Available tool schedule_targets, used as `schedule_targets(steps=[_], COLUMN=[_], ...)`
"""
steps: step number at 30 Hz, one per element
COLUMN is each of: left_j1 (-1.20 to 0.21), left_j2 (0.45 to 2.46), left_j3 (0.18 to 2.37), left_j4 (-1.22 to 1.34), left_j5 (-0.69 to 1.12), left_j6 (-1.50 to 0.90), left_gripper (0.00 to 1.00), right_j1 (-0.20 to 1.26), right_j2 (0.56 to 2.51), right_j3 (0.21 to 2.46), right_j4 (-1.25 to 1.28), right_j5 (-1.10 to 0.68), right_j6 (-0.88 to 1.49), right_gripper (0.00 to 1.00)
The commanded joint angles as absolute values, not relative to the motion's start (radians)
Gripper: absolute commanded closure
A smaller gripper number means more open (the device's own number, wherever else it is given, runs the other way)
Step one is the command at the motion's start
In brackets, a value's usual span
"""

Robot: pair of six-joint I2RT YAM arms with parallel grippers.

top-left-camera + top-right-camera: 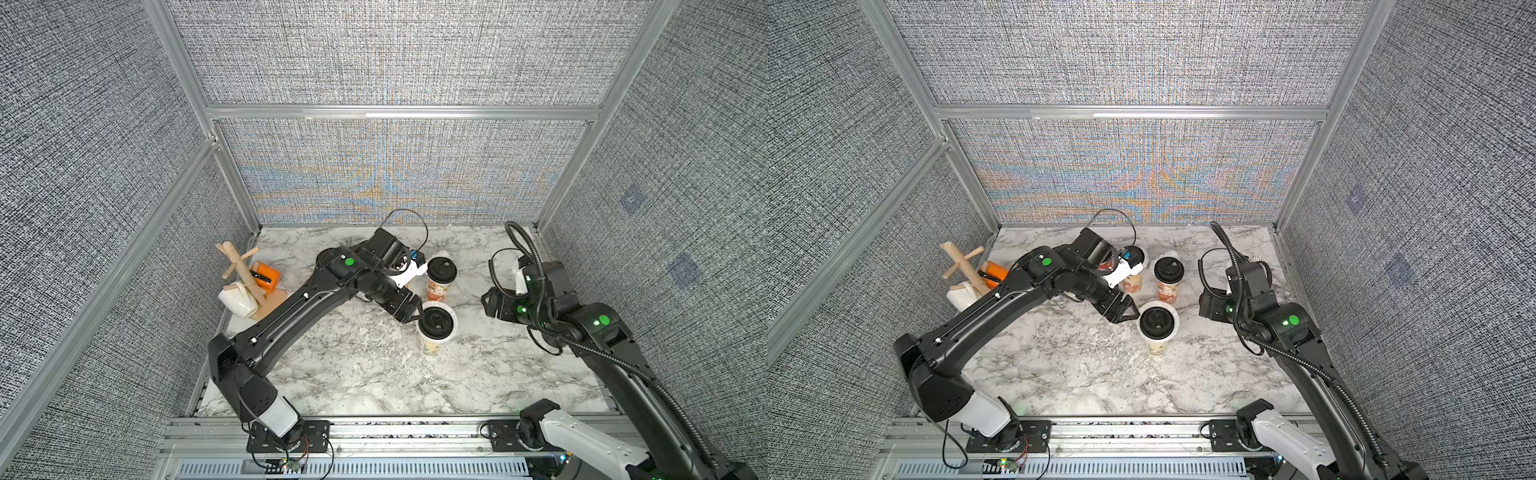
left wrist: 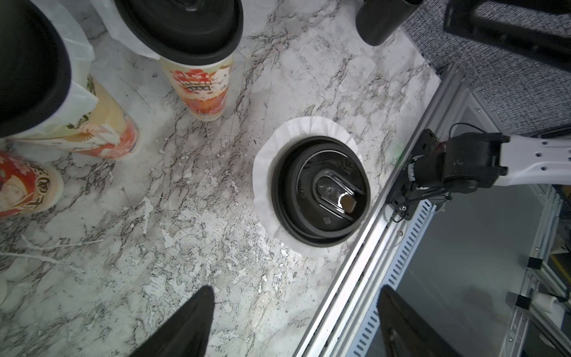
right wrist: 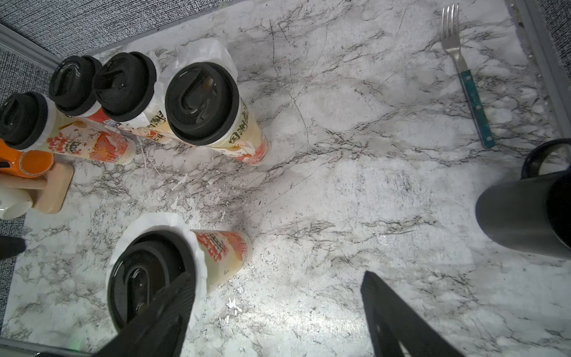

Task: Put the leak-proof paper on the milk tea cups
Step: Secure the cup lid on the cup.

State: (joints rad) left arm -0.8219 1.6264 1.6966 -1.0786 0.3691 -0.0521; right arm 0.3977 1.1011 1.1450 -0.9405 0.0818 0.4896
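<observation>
- Your left gripper (image 1: pixel 415 318) stood wide and empty, close beside the front cup (image 1: pixel 432 345). The wrist view showed it clear of the cup.
- Your right gripper (image 3: pixel 276 278) was also wide and held nothing, hovering over the table (image 3: pixel 340 185) near that cup.
- Paper (image 2: pixel 262 173) sat on the front cup under its lid (image 2: pixel 321 188), with more showing on one side.
- The four back cups (image 3: pixel 200 102) all wore lids. Paper peeped out under some; for the rest you could not tell.
- Judgement: papering looked about done, so your step was to clear away.
- You did best to lift the left gripper straight up before swinging — a tall cup tips at a nudge — with jaws wide.
</observation>
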Motion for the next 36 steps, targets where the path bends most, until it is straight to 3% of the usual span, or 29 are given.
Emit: schedule_targets(steps=[1,36], left_j1=[-0.843,-0.923], left_j2=[1.676,1.815], left_j3=[1.741,1.715], left_j4=[-1.139,-0.974], left_j5=[0.295,0.142], left_j6=[-0.057,-0.170], left_gripper=[0.16,0.16], right_j1=[0.381,0.348], right_j2=[1.094,1.074], right_j3=[1.101,0.971], right_j4=[-0.860,-0.815], right_j5=[0.040,0.002], right_j6=[0.454,0.426], right_gripper=[0.13,0.16])
